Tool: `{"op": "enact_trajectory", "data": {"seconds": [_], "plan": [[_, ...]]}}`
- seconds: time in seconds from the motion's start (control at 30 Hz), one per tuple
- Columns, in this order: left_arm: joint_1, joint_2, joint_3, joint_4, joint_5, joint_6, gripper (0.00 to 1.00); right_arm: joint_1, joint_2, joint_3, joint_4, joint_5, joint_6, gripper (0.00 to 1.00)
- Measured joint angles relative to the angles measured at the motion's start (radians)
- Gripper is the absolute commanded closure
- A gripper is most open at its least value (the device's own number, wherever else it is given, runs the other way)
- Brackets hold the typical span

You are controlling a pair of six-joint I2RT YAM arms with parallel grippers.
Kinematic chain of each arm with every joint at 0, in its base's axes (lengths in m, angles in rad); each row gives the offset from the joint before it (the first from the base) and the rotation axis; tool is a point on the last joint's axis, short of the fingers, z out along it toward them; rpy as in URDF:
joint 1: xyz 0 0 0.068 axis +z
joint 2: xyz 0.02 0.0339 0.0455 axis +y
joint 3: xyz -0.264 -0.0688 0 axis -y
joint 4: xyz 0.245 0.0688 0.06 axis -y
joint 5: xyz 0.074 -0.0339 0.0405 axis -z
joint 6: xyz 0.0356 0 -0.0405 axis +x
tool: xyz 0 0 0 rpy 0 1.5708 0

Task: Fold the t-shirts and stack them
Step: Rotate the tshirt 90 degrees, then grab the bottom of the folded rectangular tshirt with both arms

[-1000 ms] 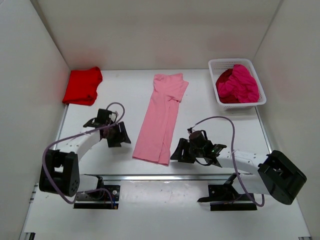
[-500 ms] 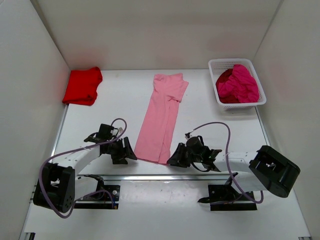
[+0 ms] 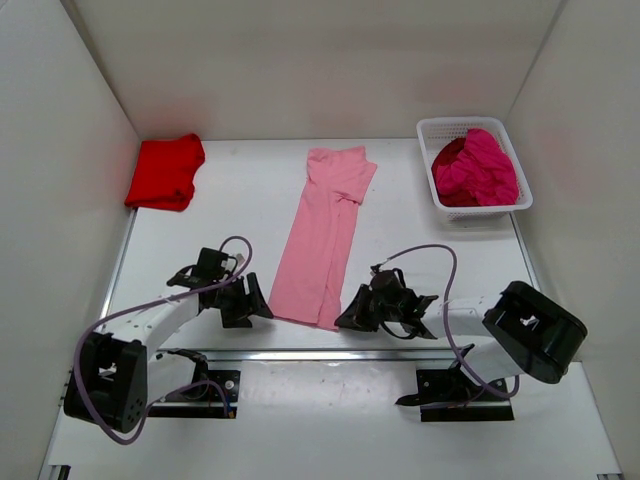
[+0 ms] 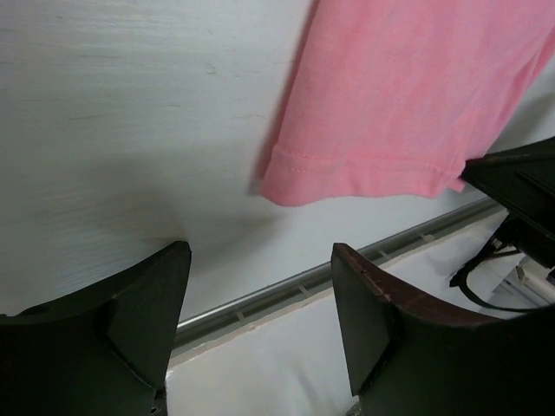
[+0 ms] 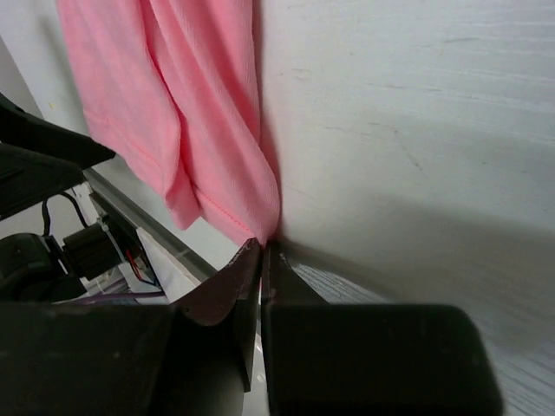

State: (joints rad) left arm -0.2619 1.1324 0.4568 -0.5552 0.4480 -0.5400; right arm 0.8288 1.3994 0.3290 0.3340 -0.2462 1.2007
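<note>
A light pink t-shirt, folded into a long strip, lies centred on the table. The left gripper is spread just short of its near hem; the right gripper is pressed together at the opposite corner. Closing early could miss the fabric.

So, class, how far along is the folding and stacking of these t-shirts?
Done: the red tee lies folded in the far left corner. In hand: the pink tee is folded lengthwise into a strip; the left gripper is open before its near hem, the right gripper shut at the hem's other corner. Left: the cross fold, the magenta tees in the basket, and stacking.
</note>
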Motion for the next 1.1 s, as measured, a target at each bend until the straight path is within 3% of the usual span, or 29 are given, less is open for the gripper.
{"op": "enact_trajectory", "data": {"seconds": [0.13,0.33,0.6,1.1], "plan": [[-0.027,-0.021,0.0,-0.004,-0.045,-0.02,0.23,-0.025,-0.059,-0.027,-0.035,0.003,-0.004,1.0],[-0.126,-0.062,-0.047,0.042,-0.037,-0.098,0.34,-0.117,-0.349,-0.146,-0.185,-0.002,-0.045,1.0],[-0.196,-0.106,-0.112,0.117,0.017,-0.192,0.31,-0.21,-0.599,-0.23,-0.389,-0.035,-0.09,1.0],[-0.29,0.04,-0.041,0.221,-0.055,-0.262,0.39,-0.093,-0.614,-0.217,-0.439,0.01,-0.045,1.0]]}}
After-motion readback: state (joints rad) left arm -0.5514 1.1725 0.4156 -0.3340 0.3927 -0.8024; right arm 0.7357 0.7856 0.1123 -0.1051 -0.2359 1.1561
